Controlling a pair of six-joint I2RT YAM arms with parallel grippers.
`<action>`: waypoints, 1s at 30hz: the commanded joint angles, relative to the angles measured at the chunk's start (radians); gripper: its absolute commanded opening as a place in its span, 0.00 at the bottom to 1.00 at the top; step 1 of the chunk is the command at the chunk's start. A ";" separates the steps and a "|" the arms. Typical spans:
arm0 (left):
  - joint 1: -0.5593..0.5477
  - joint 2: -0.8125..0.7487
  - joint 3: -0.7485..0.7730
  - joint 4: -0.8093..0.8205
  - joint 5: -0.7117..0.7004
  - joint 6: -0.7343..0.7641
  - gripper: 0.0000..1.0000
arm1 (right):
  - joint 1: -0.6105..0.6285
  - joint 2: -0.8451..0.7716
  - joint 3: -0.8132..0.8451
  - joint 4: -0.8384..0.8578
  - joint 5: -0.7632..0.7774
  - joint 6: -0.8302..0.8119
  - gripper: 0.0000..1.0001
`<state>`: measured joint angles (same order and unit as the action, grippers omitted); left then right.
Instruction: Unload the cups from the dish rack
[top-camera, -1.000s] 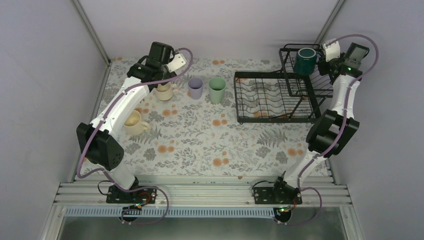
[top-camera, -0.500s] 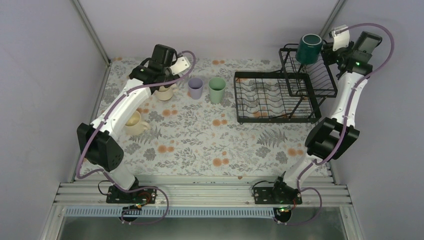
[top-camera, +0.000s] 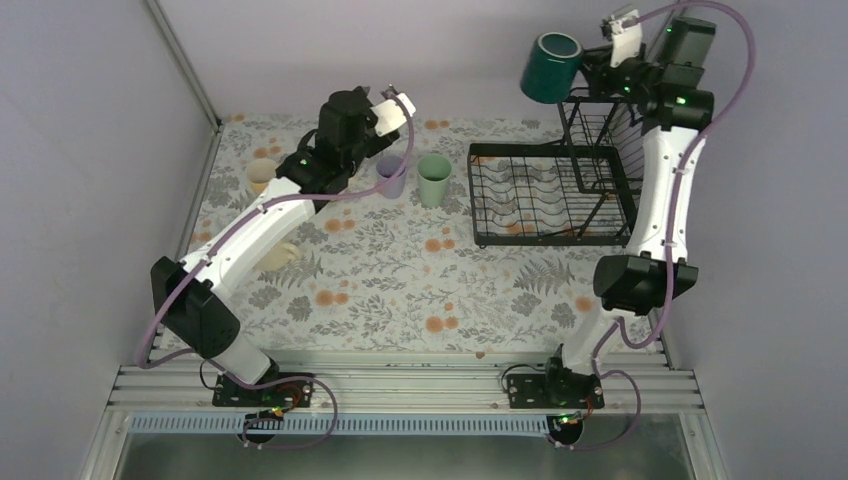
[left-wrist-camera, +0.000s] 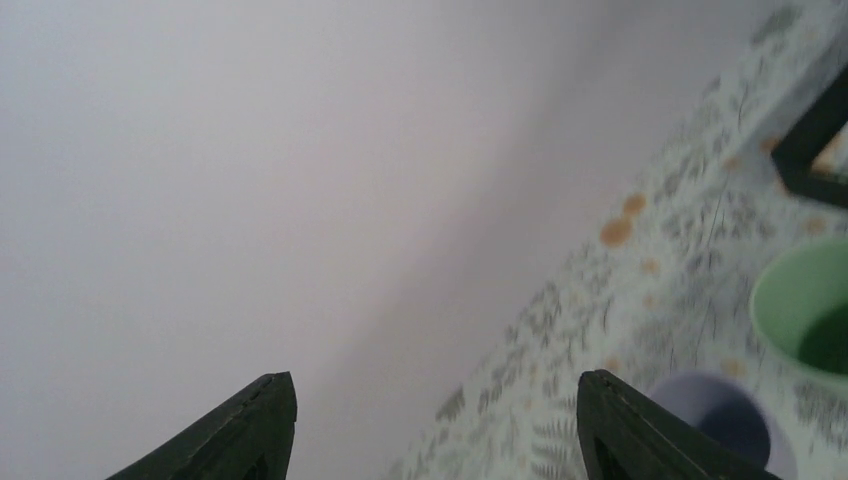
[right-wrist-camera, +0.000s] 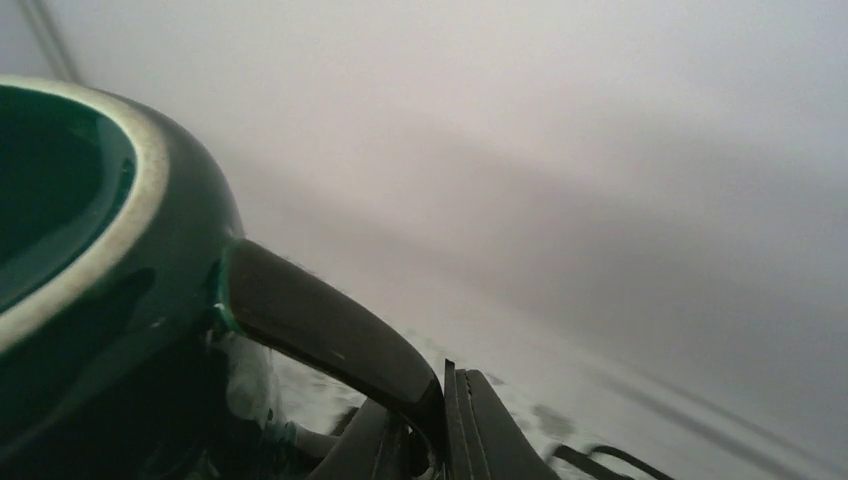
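Observation:
High above the dish rack (top-camera: 545, 232) hangs a dark green mug (top-camera: 549, 68), clear of the raised wire basket (top-camera: 612, 135). My right gripper (top-camera: 592, 62) is shut on its handle (right-wrist-camera: 320, 325); the mug body (right-wrist-camera: 90, 260) fills the left of the right wrist view. My left gripper (top-camera: 392, 98) is raised over the back of the table, open and empty, its fingers (left-wrist-camera: 255, 430) wide apart. Below it stand a lavender tumbler (top-camera: 392, 180) (left-wrist-camera: 725, 425) and a mint tumbler (top-camera: 434, 178) (left-wrist-camera: 805, 320). A tan mug (top-camera: 262, 175) stands at the left. A pale mug (top-camera: 284, 256) is half hidden by the left forearm.
The floral table cover (top-camera: 420, 290) runs between grey walls on three sides. The rack's corner (left-wrist-camera: 815, 140) shows at the right of the left wrist view. Both arm bases sit on the metal rail (top-camera: 400, 385) at the near edge.
My right gripper has lifted the dark green mug up out of the basket and carried it left. My left arm has risen and swung right, away from the mugs at the left.

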<state>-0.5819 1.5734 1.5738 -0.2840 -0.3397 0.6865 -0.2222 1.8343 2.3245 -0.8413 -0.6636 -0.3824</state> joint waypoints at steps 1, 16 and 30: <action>-0.048 0.001 -0.006 0.215 0.023 0.047 0.72 | 0.072 0.019 0.065 -0.011 -0.093 0.162 0.03; -0.055 -0.086 -0.064 0.412 0.206 0.003 0.80 | 0.247 0.215 0.106 0.273 -0.347 0.550 0.03; -0.127 -0.016 -0.205 0.727 0.275 0.132 0.80 | 0.288 0.249 -0.057 0.546 -0.573 0.874 0.03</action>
<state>-0.6781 1.5253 1.3956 0.3233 -0.0940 0.7631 0.0597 2.1223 2.2673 -0.4416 -1.1297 0.3634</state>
